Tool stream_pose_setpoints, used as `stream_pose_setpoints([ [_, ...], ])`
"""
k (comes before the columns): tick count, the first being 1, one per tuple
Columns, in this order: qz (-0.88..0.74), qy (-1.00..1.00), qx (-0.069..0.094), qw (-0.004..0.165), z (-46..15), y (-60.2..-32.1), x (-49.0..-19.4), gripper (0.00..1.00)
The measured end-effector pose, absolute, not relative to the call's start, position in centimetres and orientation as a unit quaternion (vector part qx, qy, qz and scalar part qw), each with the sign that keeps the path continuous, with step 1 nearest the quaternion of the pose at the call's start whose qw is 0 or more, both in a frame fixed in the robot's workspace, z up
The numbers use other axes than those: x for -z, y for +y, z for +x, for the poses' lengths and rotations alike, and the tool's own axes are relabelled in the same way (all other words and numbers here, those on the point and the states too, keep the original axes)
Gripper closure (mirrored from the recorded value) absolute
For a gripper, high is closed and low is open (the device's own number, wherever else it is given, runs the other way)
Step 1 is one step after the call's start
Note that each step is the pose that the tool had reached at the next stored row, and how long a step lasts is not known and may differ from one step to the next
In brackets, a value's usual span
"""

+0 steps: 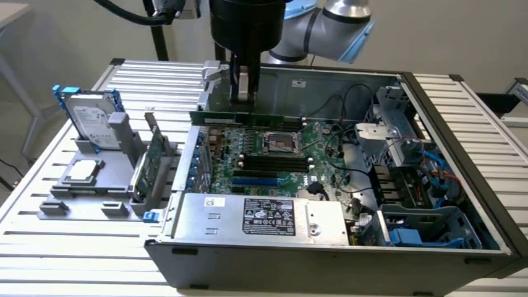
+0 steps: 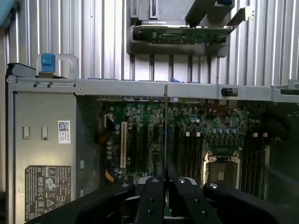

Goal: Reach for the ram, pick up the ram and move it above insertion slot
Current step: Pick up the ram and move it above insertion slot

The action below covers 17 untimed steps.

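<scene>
Jaws clenched on the ram, gripping its upper edge near one end. Ram held level, long and thin, green with a row of dark chips, hanging over the rear part of the motherboard inside the open computer case. Seen edge-on in the wrist view as a thin vertical line running out from between the two dark fingers, above the board and beside the dark memory slots. Slots lying lower on the board, just in front of the CPU socket, apart from the ram. Power supply with its label at the near side of the case. On the slatted bench, at the exterior view's left, a grey holder carrying a hard drive and a lower green expansion card standing upright.
</scene>
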<state>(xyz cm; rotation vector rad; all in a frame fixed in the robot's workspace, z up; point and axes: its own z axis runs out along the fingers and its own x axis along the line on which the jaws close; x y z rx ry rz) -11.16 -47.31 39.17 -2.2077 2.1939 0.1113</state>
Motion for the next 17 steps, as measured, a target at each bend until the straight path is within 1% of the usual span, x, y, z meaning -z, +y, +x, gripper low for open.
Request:
stream_pose_setpoints([
  [17,-0.709,0.704,-0.036,0.014,-7.7,-42.0,-37.3,0.87],
])
